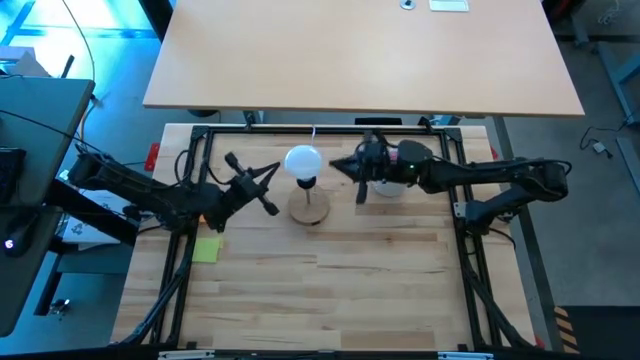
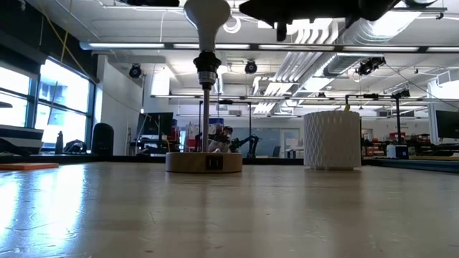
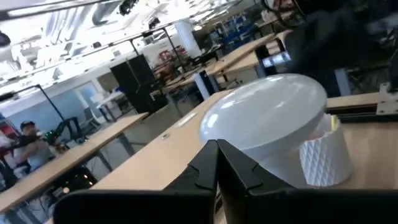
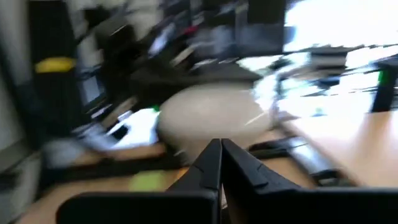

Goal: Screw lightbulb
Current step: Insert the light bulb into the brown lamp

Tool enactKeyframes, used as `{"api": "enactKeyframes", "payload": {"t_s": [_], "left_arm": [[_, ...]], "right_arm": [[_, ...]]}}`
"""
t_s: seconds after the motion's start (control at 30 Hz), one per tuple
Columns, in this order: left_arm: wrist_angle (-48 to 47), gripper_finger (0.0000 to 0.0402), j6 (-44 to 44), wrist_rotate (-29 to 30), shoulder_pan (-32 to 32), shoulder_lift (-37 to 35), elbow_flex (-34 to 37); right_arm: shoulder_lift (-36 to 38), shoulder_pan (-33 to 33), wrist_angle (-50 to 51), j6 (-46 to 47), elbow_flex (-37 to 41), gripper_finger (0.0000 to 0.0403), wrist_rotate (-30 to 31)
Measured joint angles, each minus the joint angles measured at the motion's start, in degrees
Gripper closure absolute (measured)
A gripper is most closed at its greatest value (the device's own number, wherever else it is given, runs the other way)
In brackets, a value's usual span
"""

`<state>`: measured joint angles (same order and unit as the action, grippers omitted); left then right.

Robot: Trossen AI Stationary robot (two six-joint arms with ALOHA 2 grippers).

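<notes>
The white lightbulb (image 1: 303, 160) stands with its neck down in the black socket (image 2: 206, 66) on top of a thin stem, which rises from a round wooden disc (image 1: 310, 208). My left gripper (image 1: 272, 176) is shut and points level at the bulb (image 3: 267, 118) from the table's left. A small gap shows between them in the high view. My right gripper (image 1: 336, 168) is also shut. It points at the bulb (image 4: 208, 115) from the right, a little apart from it.
A white latticed cup (image 2: 331, 140) stands on the table right of the disc, under my right arm (image 1: 450, 175). A yellow-green note (image 1: 207, 249) lies at the left. A black frame (image 1: 200, 140) borders the wooden table, and another tabletop (image 1: 360, 60) lies beyond it.
</notes>
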<state>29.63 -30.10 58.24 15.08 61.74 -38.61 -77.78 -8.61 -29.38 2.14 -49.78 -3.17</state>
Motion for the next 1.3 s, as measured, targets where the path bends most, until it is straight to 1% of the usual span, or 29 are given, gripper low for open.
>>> {"api": "enactKeyframes", "payload": {"t_s": [0.1,0.2,0.33,0.4,0.53,0.63,0.73,0.8,0.83,0.93,0.97,1.0,1.07,1.17,1.3], "left_arm": [[0.29,0.0401,0.02,0.25,2.04,-0.69,0.0],[0.34,0.0401,0.64,-2.67,3.05,-1.08,0.0],[-0.27,0.0401,3.04,-7.75,1.72,-0.22,0.0],[-0.31,0.0401,3.52,-8.13,0.7,0.29,0.0],[-0.34,0.0401,4.03,-8.87,-2.28,1.33,0.0],[-0.57,0.0401,3.45,-10.28,-4.44,1.37,0.0],[-2.35,0.0401,2.29,-9.19,-5.61,1.04,0.02],[-3.68,0.0401,1.97,-7.67,-5.32,0.27,0.02],[-4.12,0.0401,1.97,-6.99,-4.86,-0.13,0.02],[-5.12,0.0401,1.5,-4.4,-2.85,-1.35,0.02],[-5.09,0.0401,1.46,-4.3,-2.13,-1.79,0.02],[-4.64,0.0401,1.46,-4.54,-1.5,-2.07,0.02],[-4.31,0.0401,1.5,-6.43,-0.72,-2.41,0.02],[-4.16,0.0401,2.47,-9.08,-1.04,-2.02,0.02],[-4.57,0.0401,3.47,-9.62,-3.11,-0.97,0.02]], "right_arm": [[0.82,0.24,-0.46,-0.05,-0.02,0.0402,6.33],[0.21,-0.98,-2.12,0.45,0.01,0.0402,6.95],[-2.35,-2.66,-2.69,1.91,-1.3,0.0403,2.92],[-3.36,-2.63,-2.49,1.85,-2.03,0.0403,0.5],[-3.08,-1.93,-2.36,1.76,-2.86,0.0403,-4.25],[-1.8,-0.7,0.32,1.9,-2.86,0.0403,-7.65],[-0.33,0.81,4.22,0.95,-2.86,0.0403,-9.39],[0.51,1.62,5.76,-0.35,-2.81,0.0403,-7.93],[0.96,1.93,5.97,-0.84,-2.81,0.0403,-5.52],[1.86,2.23,6.36,-0.96,-2.81,0.0403,4.51],[1.85,1.94,6.42,-1.01,-2.81,0.0403,7.66],[1.6,1.42,6.34,-1.08,-2.81,0.0403,9.51],[0.39,0.06,4.93,-0.78,-2.81,0.0403,9.71],[-1.76,-1.68,2.22,-0.6,-2.81,0.0403,6.13],[-2.93,-2.02,-0.59,0.42,-2.79,0.0403,2.16]]}}
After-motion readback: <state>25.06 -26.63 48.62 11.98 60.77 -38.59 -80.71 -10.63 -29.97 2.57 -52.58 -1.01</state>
